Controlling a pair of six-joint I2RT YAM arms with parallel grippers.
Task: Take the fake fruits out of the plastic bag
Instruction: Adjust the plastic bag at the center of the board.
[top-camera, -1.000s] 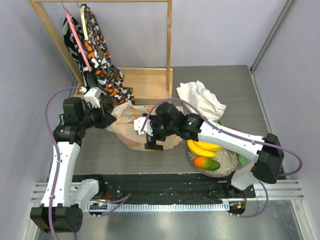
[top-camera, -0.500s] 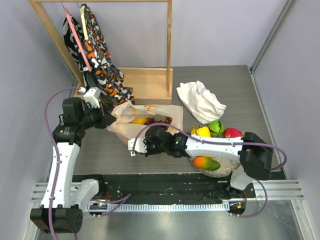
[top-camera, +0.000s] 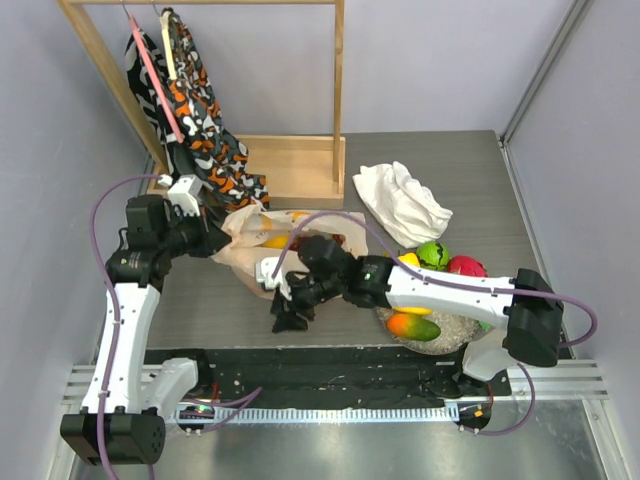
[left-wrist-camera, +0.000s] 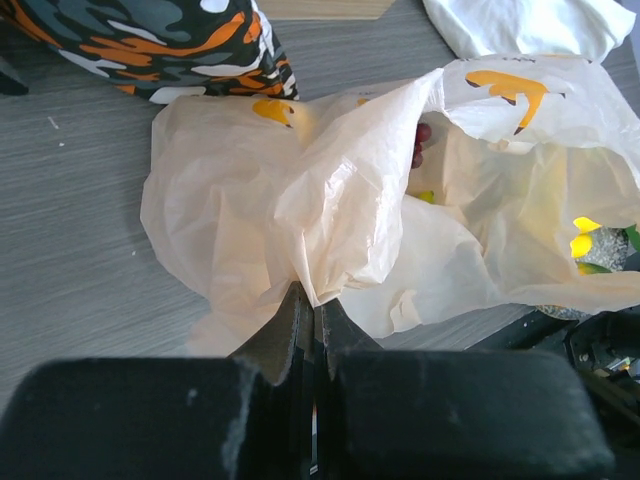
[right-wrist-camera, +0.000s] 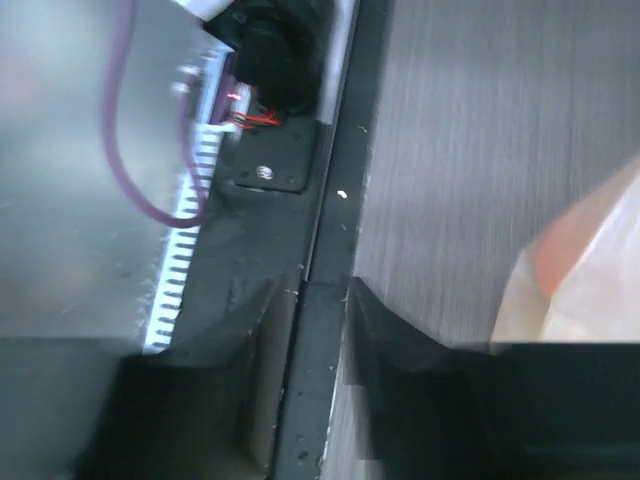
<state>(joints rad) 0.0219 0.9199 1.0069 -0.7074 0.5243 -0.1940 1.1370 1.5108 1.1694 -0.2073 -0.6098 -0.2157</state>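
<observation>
Left of the table's middle, a crumpled plastic bag (left-wrist-camera: 250, 200), mouth gaping away from the left gripper (left-wrist-camera: 310, 305), which is pressed shut on a fold of its film. Grapes (left-wrist-camera: 420, 133) and a yellow fruit (top-camera: 278, 241) visible inside. Between the bag and the near edge, the right gripper (top-camera: 289, 313), fingers spread, holding nothing. Toward the near right corner, a bowl (top-camera: 458, 322) with a mango (top-camera: 413, 327), a lime (top-camera: 432, 254) and other fruit. Likely step: fetching another fruit from the bag. Hold the left pinch firm, enter through the open mouth, and close on fruit alone, never on film.
</observation>
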